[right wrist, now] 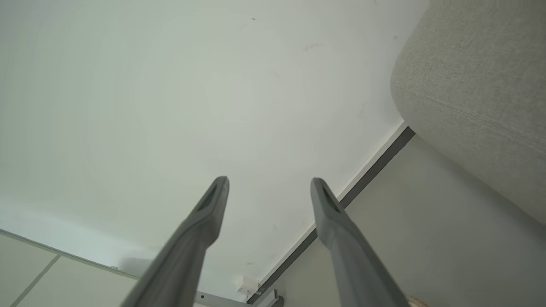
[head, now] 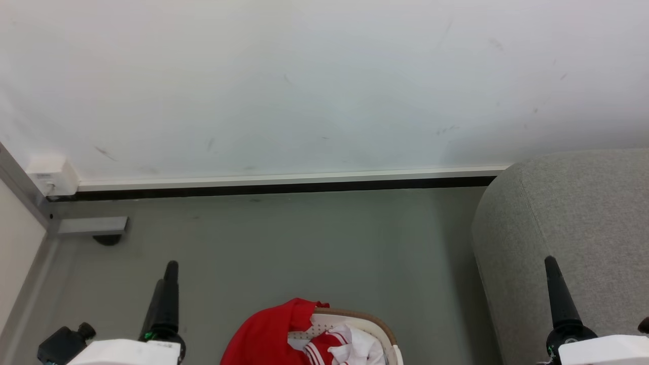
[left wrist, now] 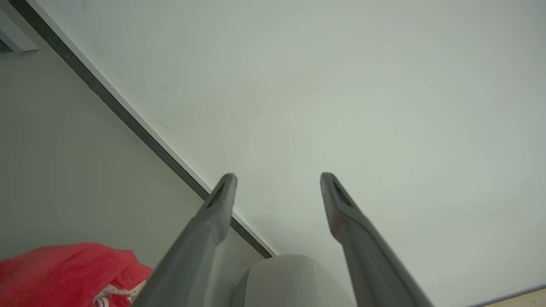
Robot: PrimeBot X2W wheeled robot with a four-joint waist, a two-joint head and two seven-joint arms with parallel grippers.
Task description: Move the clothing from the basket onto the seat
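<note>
Left gripper [left wrist: 277,181] and right gripper [right wrist: 269,185] hang spread, empty; pickup not begun: I must lower fingers [left wrist: 222,200] onto the clothing [head: 268,329] in the basket [head: 380,324] between them.

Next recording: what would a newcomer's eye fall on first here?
The red clothing heaped in the white laundry basket, bottom centre of the head view, stands out against the grey floor. To its right rises the large grey sofa. The left gripper and right gripper hang open and empty, pointing toward the pale wall.
</note>
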